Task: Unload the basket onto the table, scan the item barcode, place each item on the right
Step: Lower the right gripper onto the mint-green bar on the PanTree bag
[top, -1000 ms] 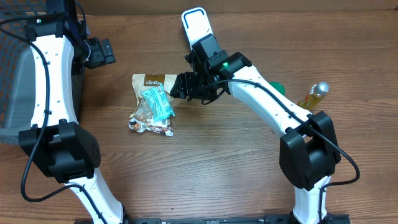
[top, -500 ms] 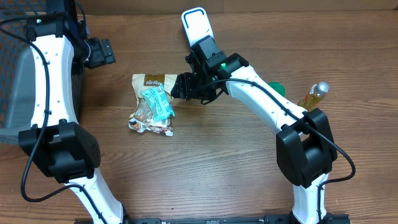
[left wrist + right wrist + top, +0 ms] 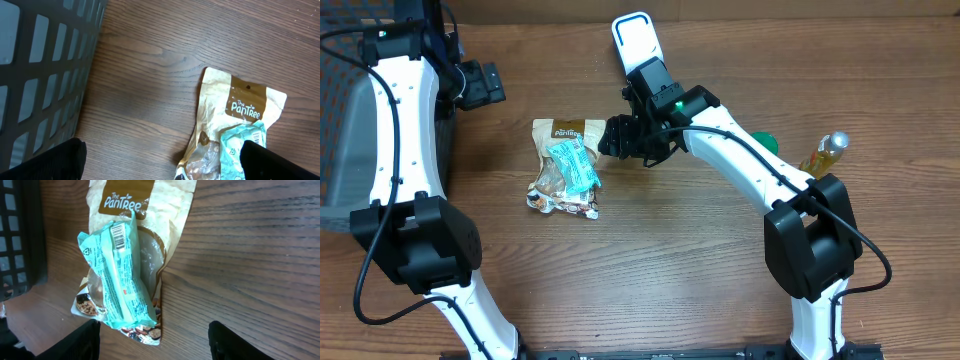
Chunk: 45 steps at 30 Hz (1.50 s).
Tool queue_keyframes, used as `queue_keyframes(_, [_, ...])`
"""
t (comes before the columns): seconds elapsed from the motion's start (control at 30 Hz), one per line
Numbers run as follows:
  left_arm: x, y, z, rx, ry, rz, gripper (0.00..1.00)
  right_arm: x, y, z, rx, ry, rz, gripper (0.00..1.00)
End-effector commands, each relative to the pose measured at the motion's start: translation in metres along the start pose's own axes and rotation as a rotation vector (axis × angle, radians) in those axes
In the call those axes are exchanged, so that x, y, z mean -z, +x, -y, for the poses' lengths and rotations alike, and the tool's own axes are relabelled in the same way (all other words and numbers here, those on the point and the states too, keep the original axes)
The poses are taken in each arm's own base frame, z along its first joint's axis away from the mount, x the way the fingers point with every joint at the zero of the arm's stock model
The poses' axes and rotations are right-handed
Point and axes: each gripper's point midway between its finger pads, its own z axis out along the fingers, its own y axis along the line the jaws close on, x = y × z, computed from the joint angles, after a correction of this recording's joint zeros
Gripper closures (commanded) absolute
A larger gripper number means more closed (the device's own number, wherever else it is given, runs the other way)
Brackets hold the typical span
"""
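A tan PanTree snack bag (image 3: 563,170) lies flat on the wooden table, with a teal packet (image 3: 572,163) lying on top of it. The right wrist view shows the teal packet (image 3: 117,275) lengthwise, its barcode (image 3: 118,235) facing up near the top end. My right gripper (image 3: 612,138) hovers just right of the bag, open, and in its own view (image 3: 157,345) the bag's lower corner lies between the fingers, untouched. My left gripper (image 3: 482,85) stands wide open up and left of the bag. In the left wrist view (image 3: 162,165) the bag (image 3: 235,110) lies to the right.
A dark mesh basket (image 3: 345,150) stands at the left table edge, close by the left gripper (image 3: 40,60). A white and blue device (image 3: 635,40) sits at the back centre. A yellow bottle (image 3: 825,152) and a green object (image 3: 766,142) lie at the right.
The right arm's elbow has shifted slightly and its gripper has edged a little to the right. The bag, the packet and the left arm have not moved.
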Motion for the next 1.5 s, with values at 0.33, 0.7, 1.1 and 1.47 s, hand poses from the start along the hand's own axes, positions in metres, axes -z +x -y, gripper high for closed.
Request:
queue_keyframes(0.33, [0.005,-0.004,0.001,-0.019,0.006,0.017,0.0,-0.006,0.003,0.014,-0.068,0.044,0.001,0.35])
queue_keyframes(0.7, [0.005,-0.004,0.002,-0.019,0.007,0.017,0.0,-0.029,0.025,0.002,-0.077,-0.045,-0.051,0.44])
queue_keyframes(1.1, [0.005,-0.004,0.002,-0.019,0.007,0.017,0.01,-0.061,0.038,-0.017,-0.19,-0.082,0.016,0.53])
queue_keyframes(1.47, [0.005,-0.004,0.002,-0.019,0.007,0.017,0.0,-0.077,0.044,-0.023,-0.173,-0.117,0.063,0.57])
